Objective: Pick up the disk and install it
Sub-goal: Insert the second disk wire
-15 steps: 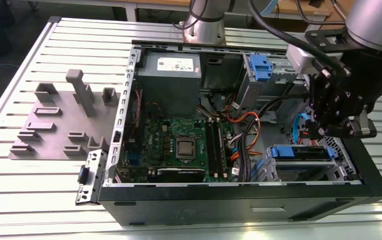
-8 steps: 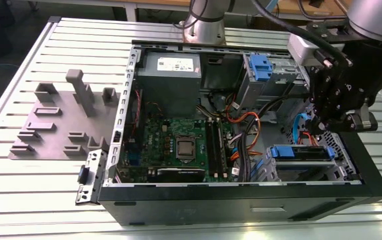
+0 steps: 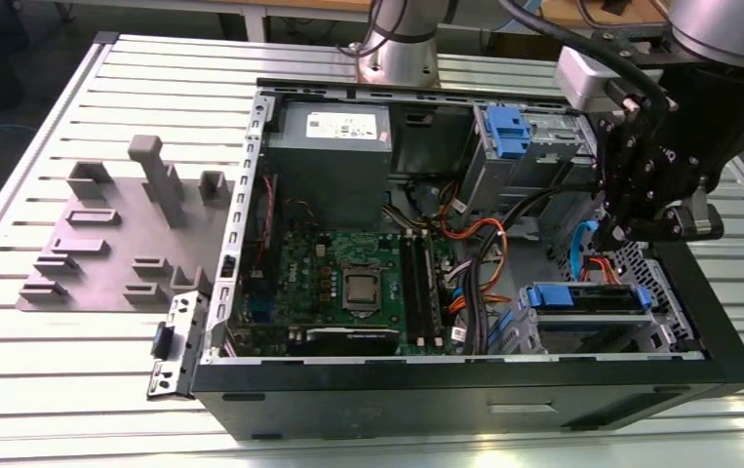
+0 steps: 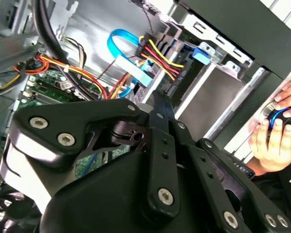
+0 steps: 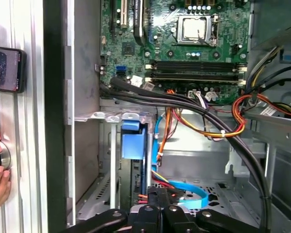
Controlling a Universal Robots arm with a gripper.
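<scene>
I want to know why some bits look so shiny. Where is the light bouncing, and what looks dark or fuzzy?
In the exterior view, the ribbed metal table glares pale while the computer case front stays dark. In the second wrist view, the hand looms close and soft, with a bright sheen on its left knuckle. In the first wrist view, the motherboard is evenly lit and crisp.

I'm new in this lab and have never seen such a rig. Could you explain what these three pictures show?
A robot arm works over an open computer case that stands on a slatted metal table. The exterior view sees the whole scene from off the arm. The two wrist views come from cameras riding on the arm and look into the case. The gripper hangs over one end of the case, close to the disk, which sits in a bay in its blue bracket. A grey plate lies beside the case. A person's hand is beside the case in both wrist views.
</scene>
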